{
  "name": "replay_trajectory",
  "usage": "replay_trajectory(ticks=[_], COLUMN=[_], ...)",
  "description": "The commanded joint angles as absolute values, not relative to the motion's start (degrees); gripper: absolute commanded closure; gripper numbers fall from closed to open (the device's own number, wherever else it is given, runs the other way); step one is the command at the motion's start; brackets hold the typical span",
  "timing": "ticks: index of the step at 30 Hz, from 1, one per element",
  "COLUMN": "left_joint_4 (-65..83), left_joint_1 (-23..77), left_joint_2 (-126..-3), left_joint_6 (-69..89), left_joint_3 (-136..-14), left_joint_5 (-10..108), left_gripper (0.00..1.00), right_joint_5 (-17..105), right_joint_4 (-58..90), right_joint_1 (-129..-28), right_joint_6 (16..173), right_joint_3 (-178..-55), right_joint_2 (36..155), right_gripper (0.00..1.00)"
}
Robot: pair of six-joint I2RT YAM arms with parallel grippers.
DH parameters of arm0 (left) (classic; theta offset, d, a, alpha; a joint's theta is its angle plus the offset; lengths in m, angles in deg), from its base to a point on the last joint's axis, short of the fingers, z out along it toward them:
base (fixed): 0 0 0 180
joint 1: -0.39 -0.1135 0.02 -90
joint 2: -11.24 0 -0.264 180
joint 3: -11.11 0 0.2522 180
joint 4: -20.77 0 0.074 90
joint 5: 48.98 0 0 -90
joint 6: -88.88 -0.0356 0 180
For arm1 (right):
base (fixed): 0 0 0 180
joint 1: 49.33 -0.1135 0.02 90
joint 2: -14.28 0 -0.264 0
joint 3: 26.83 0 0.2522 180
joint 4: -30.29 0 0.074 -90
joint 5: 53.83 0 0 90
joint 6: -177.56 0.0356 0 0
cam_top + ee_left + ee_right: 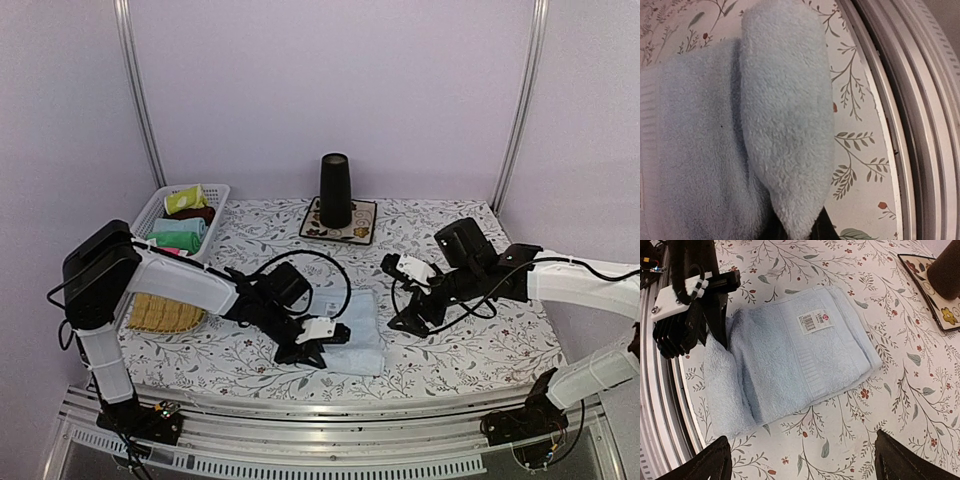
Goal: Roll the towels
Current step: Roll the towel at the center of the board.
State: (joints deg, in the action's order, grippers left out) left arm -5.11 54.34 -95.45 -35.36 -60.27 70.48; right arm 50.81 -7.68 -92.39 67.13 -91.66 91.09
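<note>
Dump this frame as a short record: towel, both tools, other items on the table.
towel: light blue towel flat on floral tablecloth, label up, near edge lifted and folded over
left tool: left tool shut on the towel's near edge
right tool: right tool open, right of the towel, holding nothing
basket: white basket, back left, rolled cloths inside
other: straw tray left; dark cup on flowered mat, back centre

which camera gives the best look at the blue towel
Right wrist: almost the whole light blue towel lies in frame, label and turned-over edge visible. Top external shows it small, partly behind the left gripper. Left wrist shows only a close-up fold.
</note>
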Motion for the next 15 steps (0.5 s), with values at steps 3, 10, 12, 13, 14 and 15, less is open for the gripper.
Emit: replay_trajectory(ticks=[3,10,12,13,14,15], left_joint_4=[-11.7,-17.5,-18.2,-18.7,-19.3,-19.9], left_joint_1=[52.2,49.5,48.8,48.5,48.2,47.8], left_joint_2=[-100.3,-106.9,-107.8,-108.2,-108.7,-109.0], left_joint_6=[-33.4,-31.7,-31.2,-31.0,-31.0,-31.0], left_joint_3=[-65.0,-71.8,-73.1,-73.7,-74.5,-75.0], left_joint_5=[76.4,82.1,83.5,84.3,85.2,85.5], left_gripper=[1.0,1.0,1.0,1.0,1.0,1.0], right_joint_5=[39.0,28.5,26.4,25.4,24.1,23.2], right_joint_4=[-2.4,4.6,6.4,7.2,8.0,8.5], right_joint_1=[-96.0,-106.0,-108.8,-110.1,-111.2,-112.2], right_joint_6=[64.3,56.5,54.8,53.9,53.0,52.2], right_joint_3=[-85.1,-80.0,-78.9,-78.6,-78.3,-77.9], right_joint_2=[81.5,81.9,82.7,83.3,84.1,84.9], right_gripper=[0.01,0.0,0.01,0.01,0.02,0.03])
